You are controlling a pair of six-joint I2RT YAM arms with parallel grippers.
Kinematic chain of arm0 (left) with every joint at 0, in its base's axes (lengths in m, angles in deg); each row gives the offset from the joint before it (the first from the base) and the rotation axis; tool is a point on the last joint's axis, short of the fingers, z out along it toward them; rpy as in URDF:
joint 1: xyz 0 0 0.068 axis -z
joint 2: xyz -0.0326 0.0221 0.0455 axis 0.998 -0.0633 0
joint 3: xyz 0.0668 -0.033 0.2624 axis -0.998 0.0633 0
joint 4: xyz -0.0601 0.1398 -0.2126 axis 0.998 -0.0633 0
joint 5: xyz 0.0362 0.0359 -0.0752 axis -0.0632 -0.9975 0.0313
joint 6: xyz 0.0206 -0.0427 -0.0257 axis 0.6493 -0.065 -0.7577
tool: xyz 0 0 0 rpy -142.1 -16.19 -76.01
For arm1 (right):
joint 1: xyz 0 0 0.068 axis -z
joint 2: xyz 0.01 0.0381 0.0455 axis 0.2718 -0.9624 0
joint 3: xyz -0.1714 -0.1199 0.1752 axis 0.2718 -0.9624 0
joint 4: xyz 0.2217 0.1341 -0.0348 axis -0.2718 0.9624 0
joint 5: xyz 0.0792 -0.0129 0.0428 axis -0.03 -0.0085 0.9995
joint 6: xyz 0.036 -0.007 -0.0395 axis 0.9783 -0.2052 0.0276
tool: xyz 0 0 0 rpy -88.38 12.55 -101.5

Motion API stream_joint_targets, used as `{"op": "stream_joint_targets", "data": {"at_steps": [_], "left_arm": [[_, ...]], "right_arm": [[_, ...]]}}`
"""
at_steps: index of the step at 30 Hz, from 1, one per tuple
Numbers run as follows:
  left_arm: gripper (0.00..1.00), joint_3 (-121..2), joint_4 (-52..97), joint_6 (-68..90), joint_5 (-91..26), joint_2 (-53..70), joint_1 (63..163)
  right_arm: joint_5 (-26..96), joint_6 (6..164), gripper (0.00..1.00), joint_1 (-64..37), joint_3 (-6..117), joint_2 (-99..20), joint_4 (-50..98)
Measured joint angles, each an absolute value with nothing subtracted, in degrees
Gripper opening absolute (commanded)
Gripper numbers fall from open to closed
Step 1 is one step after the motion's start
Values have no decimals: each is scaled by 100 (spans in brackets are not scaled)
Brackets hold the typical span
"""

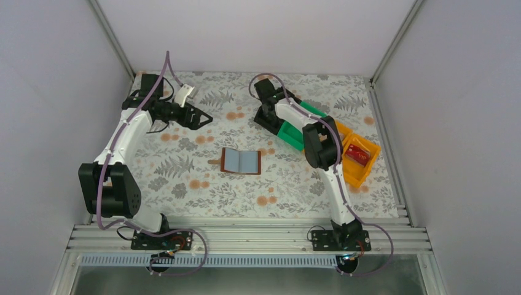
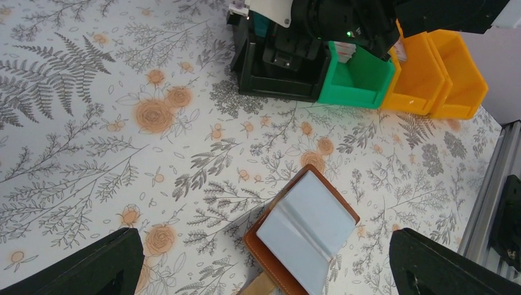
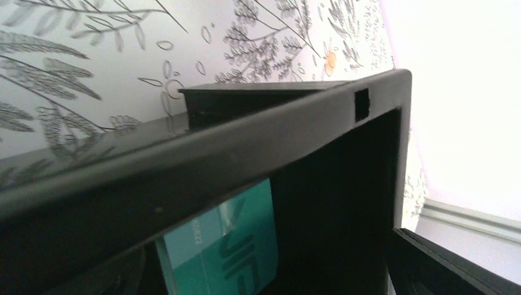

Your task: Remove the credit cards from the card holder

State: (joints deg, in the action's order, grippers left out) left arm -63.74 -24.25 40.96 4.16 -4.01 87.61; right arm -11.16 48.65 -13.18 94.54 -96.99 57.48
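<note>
Right claw (image 1: 265,121): spread, inside black bin (image 3: 246,147), 1 o'clock of holder; teal card (image 3: 224,246) there, unpinched.
Left claw (image 1: 204,117): spread, empty, 11 o'clock.
Holder (image 1: 241,161): open, centre of table (image 1: 184,175).
Risk: withdrawing claw may snag rim and tip the bin.

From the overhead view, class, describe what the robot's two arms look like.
The left arm and right arm match: white link shells, black joints and bases, a purple cable trailing along each. The left end effector is black and tapered.
</note>
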Motion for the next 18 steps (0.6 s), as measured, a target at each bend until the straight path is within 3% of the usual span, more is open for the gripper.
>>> {"op": "stream_joint_targets", "data": {"at_steps": [11, 13, 16, 18], "left_arm": [[100, -6374, -2465, 4184, 479, -401, 8761], [100, -6374, -2493, 4229, 503, -401, 8761], [100, -6374, -2508, 4280, 521, -401, 8761], [100, -6374, -2521, 4293, 527, -401, 8761]], "right_arm": [[220, 5140, 97, -1278, 9570, -9334, 6191], [642, 5302, 87, -1270, 9598, -9138, 6248], [1335, 5702, 57, -1257, 9598, -8742, 6305], [1741, 6128, 44, -1230, 9613, -8521, 6331]]}}
